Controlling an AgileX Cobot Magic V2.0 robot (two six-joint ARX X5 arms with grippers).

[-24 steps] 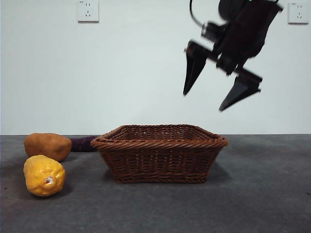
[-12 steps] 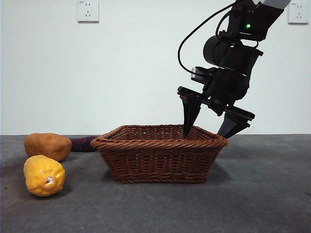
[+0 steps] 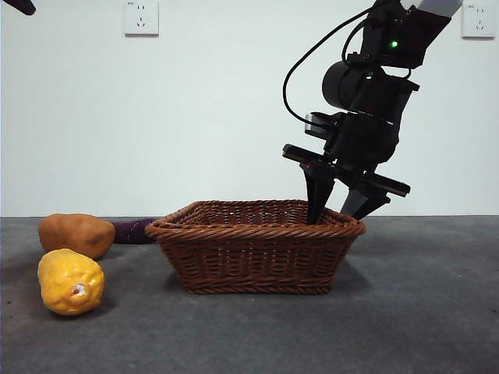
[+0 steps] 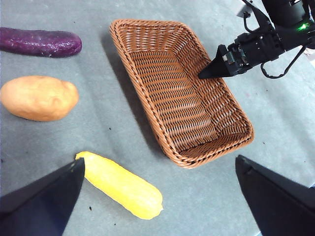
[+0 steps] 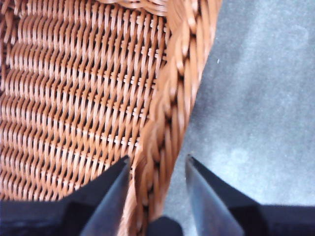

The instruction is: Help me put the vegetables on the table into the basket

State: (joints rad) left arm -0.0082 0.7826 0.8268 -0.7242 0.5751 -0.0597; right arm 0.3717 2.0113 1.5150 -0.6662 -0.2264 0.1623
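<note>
Since the frame half a second before, the right gripper (image 3: pixel 341 209) had sunk a little lower and drawn its jaws narrower, so that one now stood inside the basket (image 3: pixel 255 248) and the other outside it, straddling the braided rim (image 5: pixel 170 113). The right wrist view showed the jaws close on either side of the wicker, perhaps just touching it; whether they had yet pinched it I could not tell. That straddle suggested the arm meant to steady or shift the basket rather than fetch anything, since it carried nothing and the basket lay empty.

All three vegetables remained on the table (image 3: pixel 421 312) on the basket's other side: the potato-like lump (image 3: pixel 76 234) and the purple eggplant (image 3: pixel 134 231) further back, the eggplant partly hidden behind the lump in the front view, and the bumpy yellow one (image 3: pixel 70 281) nearest the camera. None touched the basket.

From well above, the left gripper (image 4: pixel 157 196) hung with its jaws spread wide and empty; in the front view only a dark tip (image 3: pixel 19 6) showed at a top corner. It had open table around every vegetable, and the yellow one (image 4: pixel 120 185) lay closest beneath it, clear of the basket's flared side, leaving room to come down beside it.
</note>
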